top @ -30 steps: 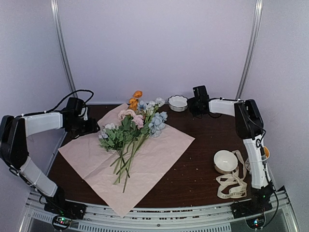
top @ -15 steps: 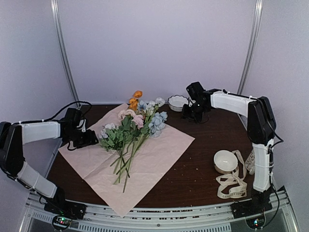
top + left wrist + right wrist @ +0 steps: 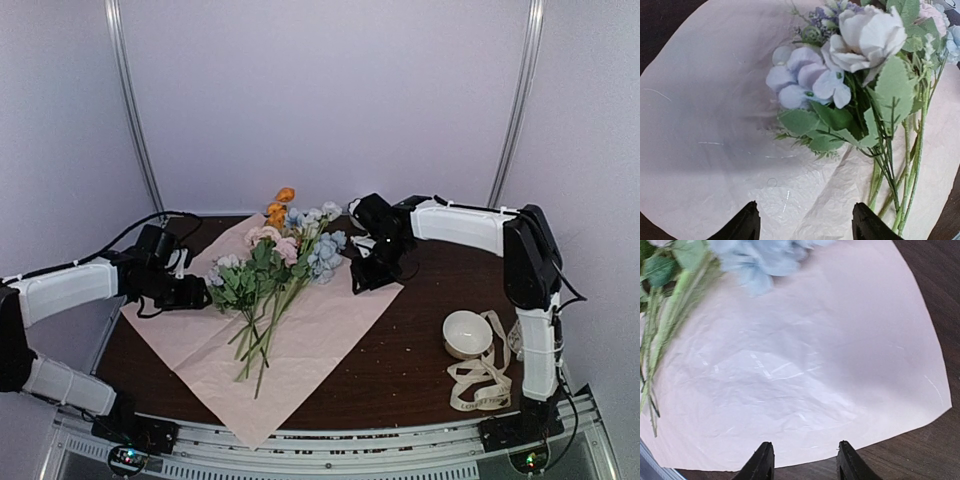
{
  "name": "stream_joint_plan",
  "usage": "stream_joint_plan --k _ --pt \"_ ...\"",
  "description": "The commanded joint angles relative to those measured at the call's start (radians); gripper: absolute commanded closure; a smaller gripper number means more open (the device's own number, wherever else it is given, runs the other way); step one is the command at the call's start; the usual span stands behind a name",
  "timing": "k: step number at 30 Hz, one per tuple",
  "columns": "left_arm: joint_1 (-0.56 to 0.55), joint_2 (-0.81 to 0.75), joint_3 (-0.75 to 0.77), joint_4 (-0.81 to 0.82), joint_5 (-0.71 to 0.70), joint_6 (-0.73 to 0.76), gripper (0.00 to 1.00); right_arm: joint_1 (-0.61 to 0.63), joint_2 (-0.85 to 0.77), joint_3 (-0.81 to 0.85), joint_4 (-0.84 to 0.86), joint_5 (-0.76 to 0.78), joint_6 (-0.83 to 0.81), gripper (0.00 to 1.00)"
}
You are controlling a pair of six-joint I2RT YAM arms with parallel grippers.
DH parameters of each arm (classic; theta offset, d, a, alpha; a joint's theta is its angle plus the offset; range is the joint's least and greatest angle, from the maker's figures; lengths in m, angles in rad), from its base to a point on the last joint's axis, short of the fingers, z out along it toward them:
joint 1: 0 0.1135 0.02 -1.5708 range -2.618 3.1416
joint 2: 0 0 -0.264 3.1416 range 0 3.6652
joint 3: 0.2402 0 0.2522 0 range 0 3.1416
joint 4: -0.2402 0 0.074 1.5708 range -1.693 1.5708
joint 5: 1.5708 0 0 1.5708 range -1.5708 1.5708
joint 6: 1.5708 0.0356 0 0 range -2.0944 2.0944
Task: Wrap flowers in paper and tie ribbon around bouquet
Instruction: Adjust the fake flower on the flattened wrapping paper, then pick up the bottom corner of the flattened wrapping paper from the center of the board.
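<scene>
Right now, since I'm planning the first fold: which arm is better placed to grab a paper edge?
Probably the right. The right gripper, open, hangs at a bare edge of the paper near its corner. The left gripper, also open, sits further in, beside the flowers.

green-stemmed artificial flowers [image 3: 272, 272] with blue, white and orange blooms lie diagonally on a flat light-pink paper sheet [image 3: 335, 318]. cream fabric ribbon [image 3: 478, 386] lies heaped well apart.
</scene>
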Motion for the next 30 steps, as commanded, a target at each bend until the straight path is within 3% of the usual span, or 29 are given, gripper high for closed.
stream_joint_plan --k 1,6,10,18,25,30 --pt "-0.038 -0.085 0.093 -0.102 0.011 0.08 0.34 0.018 0.004 0.065 -0.008 -0.096 -0.059 0.57" --pt "-0.136 -0.174 0.177 -0.213 0.037 0.078 0.35 0.04 -0.028 0.027 0.004 -0.165 0.037 0.6" --pt "-0.164 -0.266 0.243 -0.341 0.003 0.094 0.35 0.073 -0.037 0.12 -0.127 -0.14 0.047 0.6" --pt "-0.217 -0.538 -0.076 -0.163 -0.129 0.005 0.39 0.23 -0.092 -0.037 0.124 -0.128 0.033 0.62" --pt "-0.49 -0.724 -0.193 -0.118 -0.256 -0.066 0.41 0.389 -0.091 -0.006 0.028 -0.058 0.012 0.61" --pt "-0.816 -0.567 -0.17 -0.11 -0.425 -0.026 0.41 0.396 -0.121 -0.135 0.079 -0.076 0.01 0.61"
